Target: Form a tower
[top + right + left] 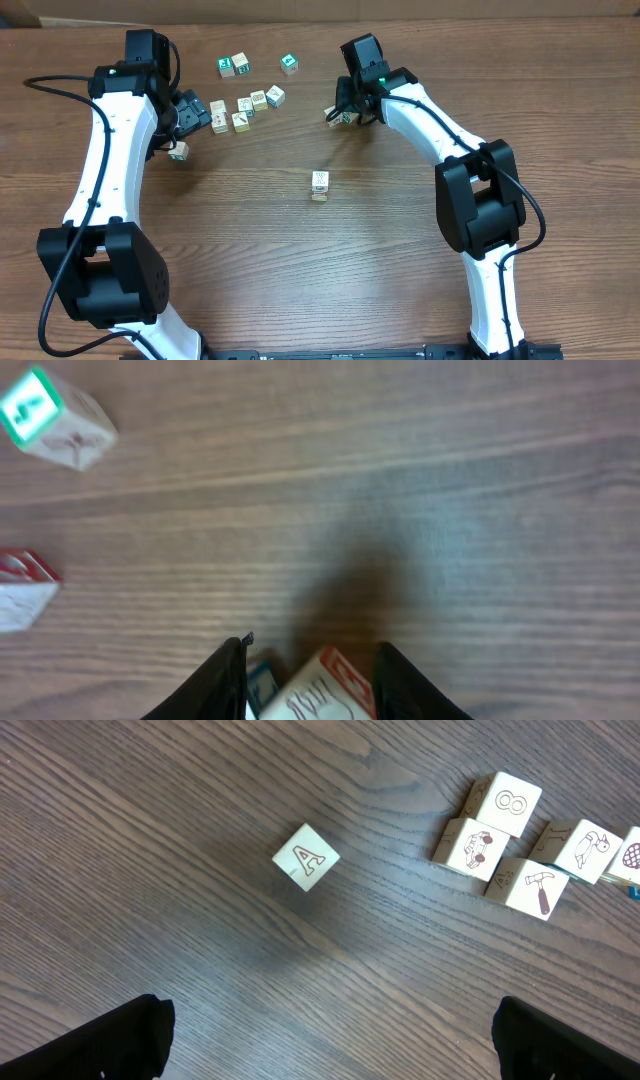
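Wood-grain table [330,260], nothing else on it but cubes and arms.

**Overhead:**
- The tower [319,185] stands alone mid-table, well apart from both arms. It looks about two cubes high, but the exact count can't be told from above.
- Loose stock sits far-left: a cluster [245,104], with three singles [289,64] beyond it.
- The left gripper [193,122] hangs just beside the cluster, fingers spread wide and empty. A lone cube [178,150] lies near it.
- The right gripper [343,113] is on the far side of the tower and slightly right, reaching for a small cube [338,118].
- Judgement: early stage. The base is laid and most cubes are unstacked. The next block is not yet in the grip.
- Print is too small to read in this view.

**Left wrist:**
- Both finger ends sit at the bottom corners, wide apart, with nothing between them.
- The lone cube shows a capital "A".
- To the right is a touching group:
  - the eight cube [508,803], with a figure-eight mark
  - the hammer cube [538,887]
  - the bird cube [590,850]
  - one drawing that can't be made out

**Right wrist:**
- The fingers are part open above the small cube. It has a red border and a line drawing, possibly a hand, but it is cropped.
- The green-faced cube [45,415] is far-left. Its white character may be "4", but it is blurred.
- The red-faced cube [20,590] at the left edge is unreadable.
- No brand names in any view.
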You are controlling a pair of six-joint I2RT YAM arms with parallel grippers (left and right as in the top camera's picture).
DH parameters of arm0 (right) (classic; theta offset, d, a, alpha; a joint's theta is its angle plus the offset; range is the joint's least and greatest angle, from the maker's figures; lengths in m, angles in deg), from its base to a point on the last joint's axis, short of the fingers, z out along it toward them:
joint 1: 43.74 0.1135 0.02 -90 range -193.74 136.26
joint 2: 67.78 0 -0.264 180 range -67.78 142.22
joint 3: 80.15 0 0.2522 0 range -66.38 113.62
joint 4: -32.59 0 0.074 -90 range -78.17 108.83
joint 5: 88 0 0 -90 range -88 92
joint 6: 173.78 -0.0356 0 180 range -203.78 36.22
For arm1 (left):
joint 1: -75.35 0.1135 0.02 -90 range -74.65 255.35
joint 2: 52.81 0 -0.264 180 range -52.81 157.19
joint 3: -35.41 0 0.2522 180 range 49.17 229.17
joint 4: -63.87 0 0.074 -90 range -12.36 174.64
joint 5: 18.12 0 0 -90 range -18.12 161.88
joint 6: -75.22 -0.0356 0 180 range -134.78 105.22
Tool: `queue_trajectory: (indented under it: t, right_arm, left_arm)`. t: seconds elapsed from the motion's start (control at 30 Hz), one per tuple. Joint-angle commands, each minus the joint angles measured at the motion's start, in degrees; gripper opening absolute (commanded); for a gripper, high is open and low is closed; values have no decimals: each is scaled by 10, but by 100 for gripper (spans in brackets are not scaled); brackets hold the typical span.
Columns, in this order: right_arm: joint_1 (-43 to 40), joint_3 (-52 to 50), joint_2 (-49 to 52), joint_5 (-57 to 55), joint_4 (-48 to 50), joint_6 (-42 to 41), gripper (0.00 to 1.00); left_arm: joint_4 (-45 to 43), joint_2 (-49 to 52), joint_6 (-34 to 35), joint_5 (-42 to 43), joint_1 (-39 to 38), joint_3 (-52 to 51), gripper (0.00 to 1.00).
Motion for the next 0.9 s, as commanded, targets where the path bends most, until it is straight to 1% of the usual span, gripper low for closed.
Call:
queue_trajectory:
  t: [0.0,0.07,0.1,0.2,0.37,0.53,0.87]
  right_arm:
    - [-4,-2,2,-14,11,1,36]
    - [-4,-5,3,-14,18,1,28]
    - [-4,-7,3,-14,24,1,25]
    - [-4,-19,3,-14,41,1,22]
    - [-4,-26,3,-14,37,1,21]
    - [-4,-26,3,-14,5,1,20]
    - [-4,-26,3,-14,-61,1,20]
  left_arm:
    - [0,-9,-7,1,0,7,100]
    - [0,-9,-7,1,0,7,100]
    - [0,-9,-7,1,0,7,100]
    - [0,-9,-7,1,0,7,100]
    - [0,-9,-7,1,0,7,100]
    - [0,-9,-7,1,0,7,99]
    - [0,-9,-7,1,0,7,99]
